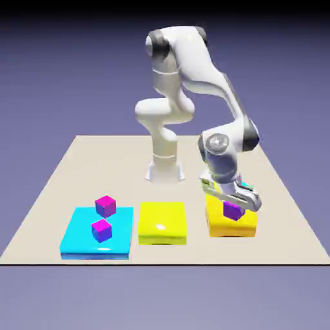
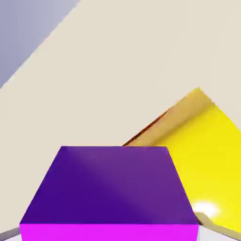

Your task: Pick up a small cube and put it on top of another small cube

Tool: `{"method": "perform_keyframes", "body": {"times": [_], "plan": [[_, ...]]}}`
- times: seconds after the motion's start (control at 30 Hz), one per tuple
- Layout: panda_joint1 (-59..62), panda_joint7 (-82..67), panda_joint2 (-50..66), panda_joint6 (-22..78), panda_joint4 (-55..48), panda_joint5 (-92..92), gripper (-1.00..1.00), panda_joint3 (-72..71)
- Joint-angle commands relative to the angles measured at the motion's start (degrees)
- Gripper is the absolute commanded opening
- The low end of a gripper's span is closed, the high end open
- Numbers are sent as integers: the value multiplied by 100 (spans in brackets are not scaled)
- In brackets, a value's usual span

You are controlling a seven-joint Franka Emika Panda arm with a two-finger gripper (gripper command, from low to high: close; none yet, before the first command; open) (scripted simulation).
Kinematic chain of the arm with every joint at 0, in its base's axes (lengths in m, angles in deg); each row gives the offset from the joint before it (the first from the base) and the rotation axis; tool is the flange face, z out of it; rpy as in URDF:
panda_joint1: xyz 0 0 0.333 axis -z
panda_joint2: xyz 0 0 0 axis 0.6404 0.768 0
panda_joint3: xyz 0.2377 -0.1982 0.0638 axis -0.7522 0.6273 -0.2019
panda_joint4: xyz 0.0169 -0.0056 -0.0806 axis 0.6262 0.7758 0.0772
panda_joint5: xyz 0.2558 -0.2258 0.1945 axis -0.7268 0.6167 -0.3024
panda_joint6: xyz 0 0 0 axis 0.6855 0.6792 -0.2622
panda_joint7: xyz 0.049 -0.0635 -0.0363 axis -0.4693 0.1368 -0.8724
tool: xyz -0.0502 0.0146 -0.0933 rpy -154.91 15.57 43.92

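Note:
A small cube [image 1: 231, 213], violet-purple, is at the top of the right-hand yellow slab [image 1: 219, 225], at the exterior view's right. My gripper [image 1: 233, 206] comes down over this cube and is shut on it. The hand view shows the same small cube [image 2: 110, 188] large along the bottom edge, with a grey fingertip [image 2: 209, 220] at its right corner. Whether the cube rests on the slab or hangs just above it I cannot tell. Other small cubes are in view in the exterior view.
A cyan slab [image 1: 80, 242] at the exterior view's left carries two magenta-topped cubes [image 1: 105, 205] [image 1: 101, 230]. A second yellow slab [image 1: 162, 222] lies in the middle. The robot's base [image 1: 164, 169] stands behind them. The table's front edge is close to the slabs.

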Motion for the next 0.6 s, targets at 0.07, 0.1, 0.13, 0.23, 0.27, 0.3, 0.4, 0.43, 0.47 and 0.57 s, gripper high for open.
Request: {"method": "perform_keyframes", "body": {"times": [0.07, 0.1, 0.13, 0.23, 0.27, 0.3, 0.4, 0.43, 0.47, 0.57], "plan": [[193, -540, -553, 516, 184, 232, -100, -622], [255, -723, -737, 687, 245, 304, -100, -830], [318, -906, -921, 858, 306, 377, -100, -1038], [505, -1454, -1474, 1370, 490, 593, -100, -1660], [542, -1563, -1584, 1471, 526, 636, -100, -1784], [542, -1564, -1584, 1471, 526, 636, -100, -1784], [466, -1457, -1165, 725, 892, 738, -100, -1857], [441, -1421, -1025, 476, 1014, 771, -100, -1881], [421, -1394, -916, 280, 1109, 798, -100, -1900], [446, -1429, -1055, 529, 988, 764, 100, -1876]]}}
